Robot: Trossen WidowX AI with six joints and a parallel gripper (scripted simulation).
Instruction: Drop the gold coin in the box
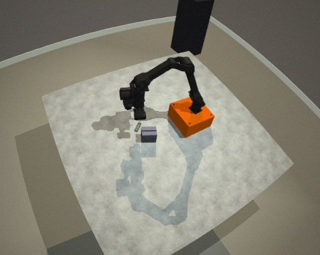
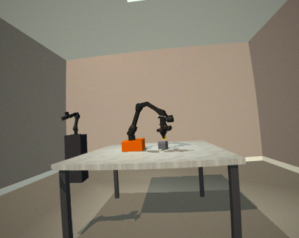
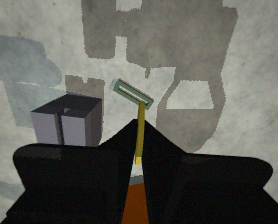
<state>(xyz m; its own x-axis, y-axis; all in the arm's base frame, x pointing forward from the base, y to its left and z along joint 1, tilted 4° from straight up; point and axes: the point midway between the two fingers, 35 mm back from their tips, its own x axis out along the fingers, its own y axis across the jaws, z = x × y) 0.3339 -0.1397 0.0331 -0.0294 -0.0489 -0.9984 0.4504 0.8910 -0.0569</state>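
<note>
- The gripper point(image 3: 139, 150) is pinching the coin point(image 3: 141, 131), fingers pressed tight on its flat faces, and the coin shows edge-on as a thin gold strip sticking out past the fingertips.
- In the wrist view, the coin is up in the air, clear of the holder point(image 3: 132, 94), which lies on the desk point(image 3: 240, 75) with its pale groove bare.
- The box point(image 3: 67, 120) sits left of the coin in that view, its dark slot point(image 3: 61, 123) running across the lid; the coin is off to the side of it, not over the slot.
- From the top camera, the gripper point(image 1: 139, 114) hangs just behind the box point(image 1: 149, 133), with the little green holder point(image 1: 137, 126) between them and slightly left.
- From the exterior camera, a speck of gold point(image 2: 164, 137) peeks out under the gripper, right above the box point(image 2: 162, 144) but not touching it.
- The arm arches over from its orange base point(image 1: 190, 116), wrist pointing straight down.
</note>
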